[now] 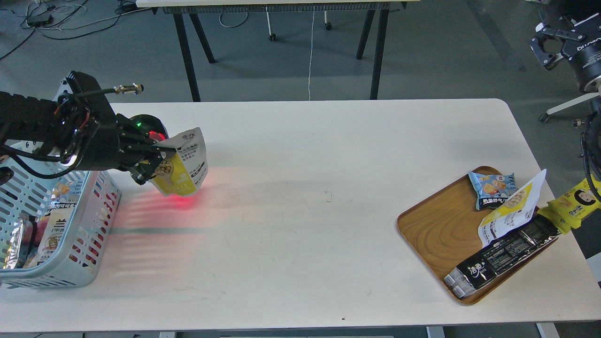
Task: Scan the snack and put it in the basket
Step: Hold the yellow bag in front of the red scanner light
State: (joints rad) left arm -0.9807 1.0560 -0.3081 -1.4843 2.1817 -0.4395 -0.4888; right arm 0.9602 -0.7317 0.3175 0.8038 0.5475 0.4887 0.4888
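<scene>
My left gripper [157, 159] is shut on the snack [184, 164], a small yellow pouch with beige balls and a white-grey printed back. It holds the pouch above the table, just right of the pale blue basket [82, 263]. A black round scanner [146, 126] with a green and a red light sits right behind the pouch, and a red glow lies on the table under it. My right gripper [547, 44] is open and empty, raised at the far right, off the table.
The basket holds several packets. A wooden tray [436, 230] at the right holds a blue packet [493, 188], a larger yellow-and-white pouch [512, 211] and a black packet [502, 256]. A bright yellow packet with a cartoon face [575, 204] lies at the tray's right edge.
</scene>
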